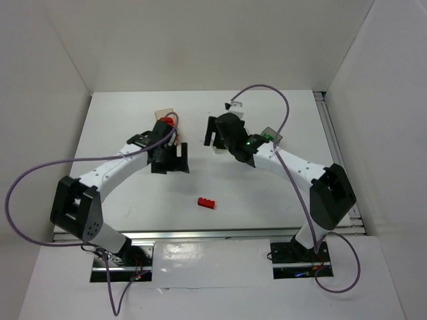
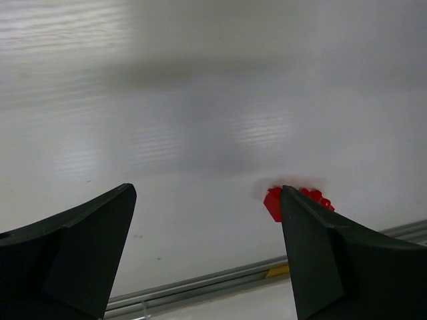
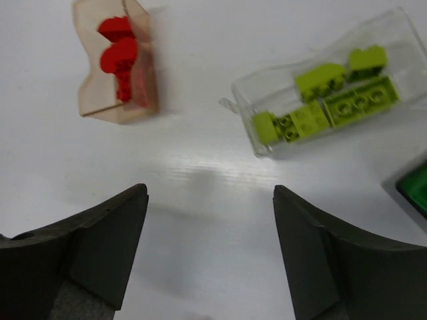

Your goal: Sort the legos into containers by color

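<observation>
Tabletop (image 1: 253,193) scene from above, placed relative to one loose red lego (image 1: 207,203) lying near the front edge. Far behind it and to the left stands a peach container (image 1: 162,112) holding red legos (image 1: 171,120). Just in front of that container, still behind and left of the loose lego, hovers the left gripper (image 1: 169,160), fingers spread wide with nothing between them. Its wrist view shows the loose lego peeking out beside one finger (image 2: 320,253). Behind and slightly right of the loose lego hangs the right gripper (image 1: 215,140), fingers also spread and empty. Its wrist view shows a clear container (image 3: 407,40) of yellow-green legos (image 3: 340,87). At the far right edge is a dark grey container (image 3: 393,177) with a green lego (image 3: 417,190).
</observation>
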`<state>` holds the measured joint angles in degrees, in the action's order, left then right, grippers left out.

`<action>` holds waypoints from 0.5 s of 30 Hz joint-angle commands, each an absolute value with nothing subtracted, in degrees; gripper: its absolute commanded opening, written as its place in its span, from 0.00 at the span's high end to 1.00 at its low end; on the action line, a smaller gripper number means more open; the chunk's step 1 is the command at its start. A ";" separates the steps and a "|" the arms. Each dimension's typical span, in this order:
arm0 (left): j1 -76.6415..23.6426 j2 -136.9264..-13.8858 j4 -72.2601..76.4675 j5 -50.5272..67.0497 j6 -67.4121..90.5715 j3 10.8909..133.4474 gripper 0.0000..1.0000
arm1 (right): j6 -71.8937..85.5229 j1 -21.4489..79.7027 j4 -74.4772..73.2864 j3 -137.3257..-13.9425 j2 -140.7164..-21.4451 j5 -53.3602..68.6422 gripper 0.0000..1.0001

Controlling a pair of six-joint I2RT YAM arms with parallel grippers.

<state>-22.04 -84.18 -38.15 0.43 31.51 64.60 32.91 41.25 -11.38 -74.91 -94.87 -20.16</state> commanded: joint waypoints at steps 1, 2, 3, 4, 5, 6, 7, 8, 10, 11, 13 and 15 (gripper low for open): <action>-29.76 -89.28 -36.47 5.62 27.77 65.92 0.01 | 36.12 40.61 -17.91 -68.58 -89.14 -24.25 0.14; -31.45 -91.30 -36.47 6.23 26.29 65.92 0.00 | 37.52 40.61 -20.63 -67.25 -85.99 -25.74 0.11; -33.12 -92.28 -37.08 6.24 26.28 65.92 0.00 | 38.23 40.61 -21.87 -65.84 -84.30 -26.71 0.08; -36.18 -93.07 -38.13 6.24 26.28 65.92 0.00 | 39.10 40.00 -23.19 -63.48 -82.72 -27.59 0.07; -37.60 -93.08 -38.14 6.24 26.80 65.92 0.00 | 39.89 39.38 -24.33 -62.41 -79.75 -28.21 0.05; -38.92 -93.77 -38.14 6.24 27.33 65.40 0.00 | 41.03 39.38 -26.26 -61.36 -78.32 -28.73 0.05; -41.63 -93.78 -37.36 6.24 28.29 64.35 0.00 | 41.04 38.59 -27.06 -59.87 -77.09 -29.52 0.04; -42.79 -93.26 -36.57 6.85 28.82 63.64 0.00 | 41.74 37.71 -27.77 -59.24 -75.17 -29.53 0.04; -44.73 -93.25 -36.04 6.86 30.23 62.15 0.00 | 41.75 36.92 -28.56 -57.93 -73.75 -29.53 0.04; -46.22 -93.25 -35.17 6.86 30.23 62.14 0.00 | 41.75 36.39 -28.56 -57.92 -73.13 -29.53 0.04; -47.89 -93.86 -35.16 5.46 30.94 62.66 0.00 | 41.75 36.39 -29.17 -57.92 -73.13 -29.53 0.04; -50.35 -95.88 -35.16 2.82 30.94 63.54 0.00 | 41.22 35.86 -29.18 -57.92 -73.73 -29.53 0.04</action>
<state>-48.14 -94.43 -36.14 5.21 29.76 62.43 40.32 36.18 -27.29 -58.43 -73.97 -27.66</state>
